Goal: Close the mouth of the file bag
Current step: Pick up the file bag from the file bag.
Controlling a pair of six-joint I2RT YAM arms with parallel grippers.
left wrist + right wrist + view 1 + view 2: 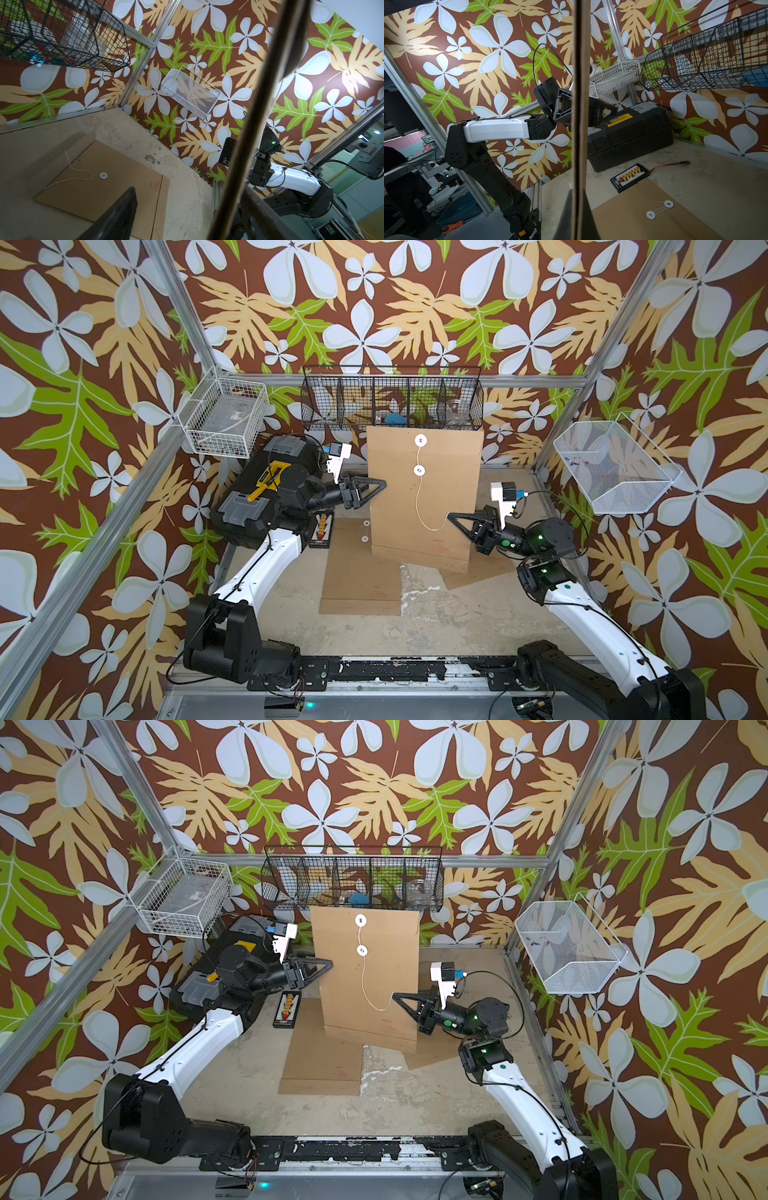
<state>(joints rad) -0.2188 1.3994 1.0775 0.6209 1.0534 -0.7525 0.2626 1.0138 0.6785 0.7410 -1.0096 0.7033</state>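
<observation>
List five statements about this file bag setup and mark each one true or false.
1. The right pincer is shut on the raised file bag. True.
2. The left pincer is clamped shut on that bag. False: its jaws stand open around the bag's edge.
3. The string hangs in a loop below the lower white disc. True.
4. No other bags lie on the table. False: a second bag and a third bag lie flat there.
5. The black toolbox sits beside the right arm. False: it is beside the left arm.
</observation>
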